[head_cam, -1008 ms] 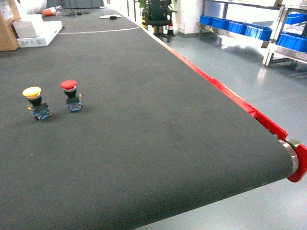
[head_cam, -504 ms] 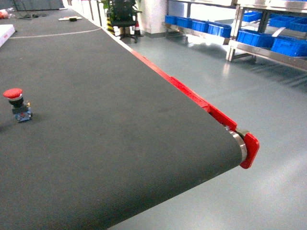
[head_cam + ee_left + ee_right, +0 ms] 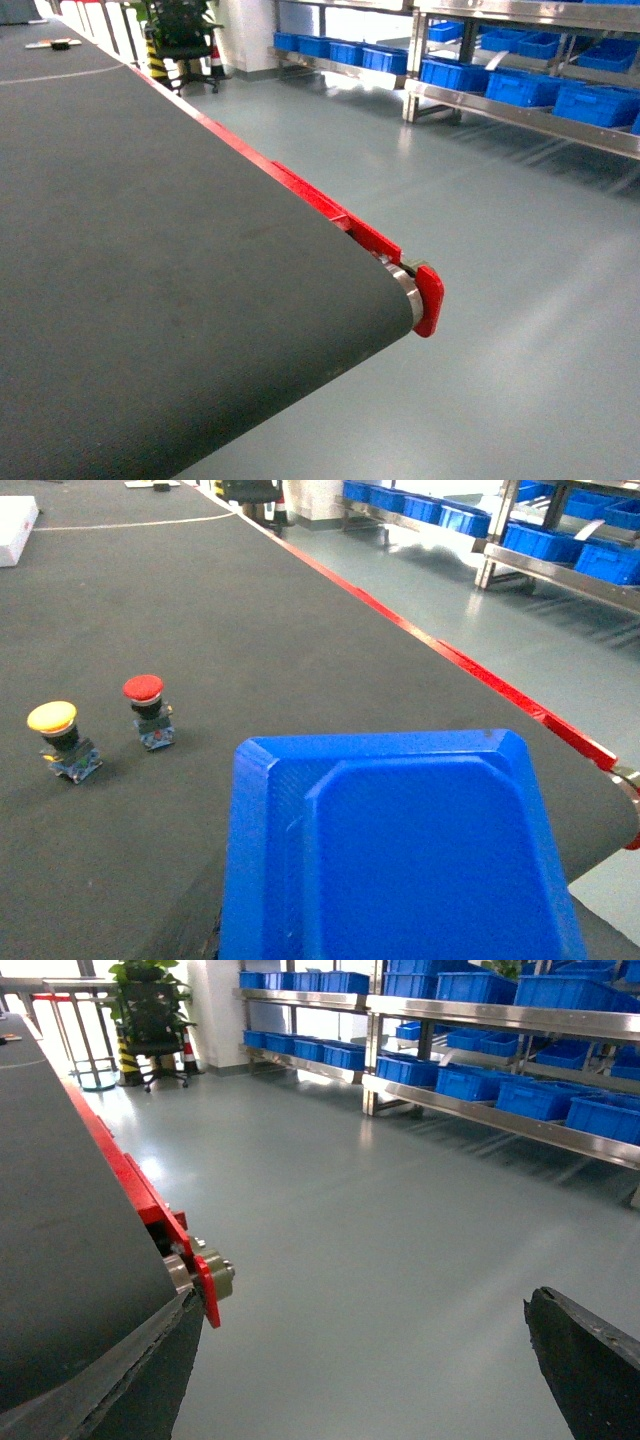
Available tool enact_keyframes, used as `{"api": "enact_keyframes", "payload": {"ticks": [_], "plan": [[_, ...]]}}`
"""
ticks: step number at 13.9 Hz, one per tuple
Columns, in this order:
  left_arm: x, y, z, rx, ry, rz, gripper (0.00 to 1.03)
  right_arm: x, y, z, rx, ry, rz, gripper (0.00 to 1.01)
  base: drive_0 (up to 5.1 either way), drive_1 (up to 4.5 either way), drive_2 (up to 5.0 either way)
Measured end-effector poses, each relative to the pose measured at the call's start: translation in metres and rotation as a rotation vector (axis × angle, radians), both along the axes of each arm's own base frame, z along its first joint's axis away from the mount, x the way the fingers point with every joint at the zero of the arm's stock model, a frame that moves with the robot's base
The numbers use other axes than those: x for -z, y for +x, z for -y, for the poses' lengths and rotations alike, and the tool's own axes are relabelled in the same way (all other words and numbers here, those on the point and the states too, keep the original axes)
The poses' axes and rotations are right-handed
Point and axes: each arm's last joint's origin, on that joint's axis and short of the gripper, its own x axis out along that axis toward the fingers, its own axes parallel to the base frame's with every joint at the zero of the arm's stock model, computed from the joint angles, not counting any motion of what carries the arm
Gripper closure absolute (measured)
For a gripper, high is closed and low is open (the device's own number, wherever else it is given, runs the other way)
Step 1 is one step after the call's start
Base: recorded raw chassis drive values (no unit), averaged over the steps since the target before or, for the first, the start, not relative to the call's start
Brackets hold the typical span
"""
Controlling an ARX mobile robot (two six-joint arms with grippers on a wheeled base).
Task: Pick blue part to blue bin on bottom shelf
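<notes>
Belt (image 3: 150, 280) dark | blue part (image 3: 400, 850) over it | blue bins (image 3: 600, 1115) shelved

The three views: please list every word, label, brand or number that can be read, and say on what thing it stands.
No text can be read in any view.
The yellow push button and the red push button: no marking can be made out.
The blue bins on the steel shelves: no labels show; too far to tell.

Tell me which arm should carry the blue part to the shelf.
Left, probably: the blue part fills its wrist view, apparently carried there. The right wrist view shows the belt's end, floor and racked blue bins, nothing held.
</notes>
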Motion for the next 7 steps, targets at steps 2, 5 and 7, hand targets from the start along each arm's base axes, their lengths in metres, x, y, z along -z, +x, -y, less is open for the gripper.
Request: {"api": "enact_keyframes", "payload": {"ticks": [2,5,7], "plan": [[0.0,0.0,0.0,0.0,0.0,0.0,0.6,0.0,0.0,0.0,0.0,0.0,0.0,0.03,-1.8,-1.8,-1.8],[0.0,0.0,0.0,0.0,0.0,0.0,0.6,0.0,0.0,0.0,0.0,0.0,0.0,0.03,-1.6,-1.58,-1.6],[0.0,0.0,0.0,0.0,0.0,0.0,0.6,0.0,0.0,0.0,0.0,0.0,0.0,0.03,-1.6,-1.63,-1.6]]}}
